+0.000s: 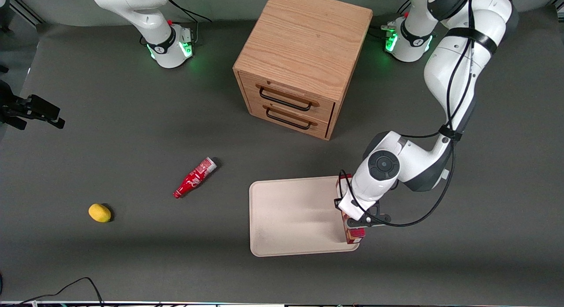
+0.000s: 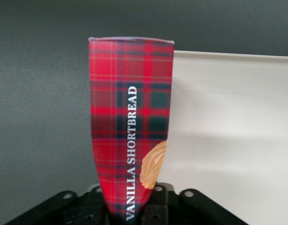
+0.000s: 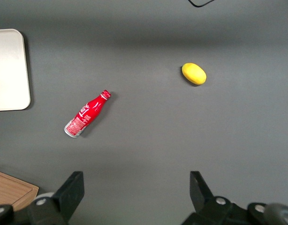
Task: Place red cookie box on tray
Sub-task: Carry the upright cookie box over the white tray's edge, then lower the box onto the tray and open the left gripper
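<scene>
Front view: gripper [image 1: 358, 222] w/ red cookie box [image 1: 354, 234] on tray [image 1: 291, 214]

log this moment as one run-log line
gripper: shut on box | box: over tray edge toward working arm's end | release: not yet | elsewhere: bottle, lemon, drawer cabinet

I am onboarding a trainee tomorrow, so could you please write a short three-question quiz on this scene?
1. True or false: the red cookie box lies at the tray's middle.
2. Which lies nearer the front camera: A) the yellow fruit or B) the red bottle?
3. What does the pincer hold?

Key:
1. False: the box is along the tray's edge toward the working arm's end.
2. A.
3. The red cookie box; the wrist view shows the box running out from the pincer beside the tray's rim.
</scene>
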